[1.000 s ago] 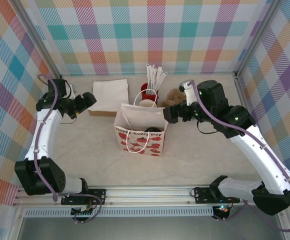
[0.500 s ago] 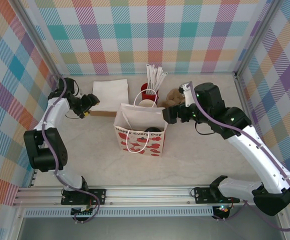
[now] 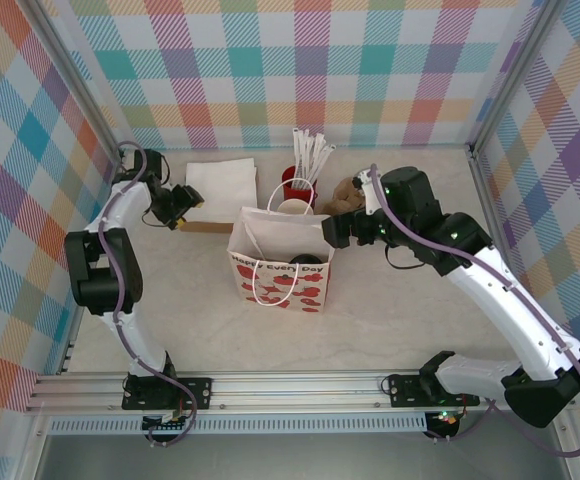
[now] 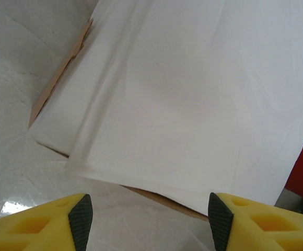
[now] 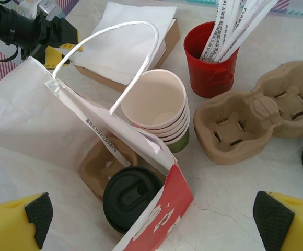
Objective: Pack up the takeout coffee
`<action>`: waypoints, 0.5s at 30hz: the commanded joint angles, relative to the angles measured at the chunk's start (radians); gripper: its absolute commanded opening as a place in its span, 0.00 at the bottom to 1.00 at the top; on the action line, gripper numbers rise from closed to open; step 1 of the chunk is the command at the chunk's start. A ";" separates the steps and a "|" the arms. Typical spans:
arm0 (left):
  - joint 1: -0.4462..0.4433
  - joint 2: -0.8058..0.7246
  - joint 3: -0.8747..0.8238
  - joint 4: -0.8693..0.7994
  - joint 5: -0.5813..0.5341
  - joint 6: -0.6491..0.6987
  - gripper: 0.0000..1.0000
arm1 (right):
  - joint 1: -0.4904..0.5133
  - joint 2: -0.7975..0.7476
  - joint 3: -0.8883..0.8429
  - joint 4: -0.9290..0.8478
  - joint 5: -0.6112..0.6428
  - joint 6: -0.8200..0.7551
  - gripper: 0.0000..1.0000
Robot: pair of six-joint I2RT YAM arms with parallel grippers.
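The takeout coffee cups (image 5: 156,104) stand nested on the table, smooth cream inside and olive-green outside, between the white paper bag (image 5: 31,120) and the red cup (image 5: 209,63). A glossy black lid (image 5: 132,197) inside the bag probably caps another. The left gripper (image 4: 150,222) has its jaws apart over napkins (image 4: 193,94). The right gripper (image 5: 151,214) has its jaws wide apart and empty.

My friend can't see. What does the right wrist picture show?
A black-lidded cup sits inside an open white paper bag. Past the bag stand a stack of green paper cups, a red cup of wrapped sticks and a cardboard cup carrier.
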 commanded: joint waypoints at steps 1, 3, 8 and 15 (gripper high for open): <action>-0.002 0.020 0.038 -0.003 -0.036 -0.012 0.62 | -0.005 0.004 -0.007 0.028 0.009 0.015 1.00; -0.003 0.029 0.051 -0.012 -0.042 -0.011 0.62 | -0.005 0.005 -0.009 0.031 0.008 0.017 1.00; -0.005 0.053 0.083 -0.024 -0.052 -0.005 0.62 | -0.005 0.006 -0.014 0.031 0.006 0.020 1.00; -0.015 0.091 0.127 -0.052 -0.079 -0.002 0.62 | -0.005 0.009 -0.015 0.030 0.006 0.023 1.00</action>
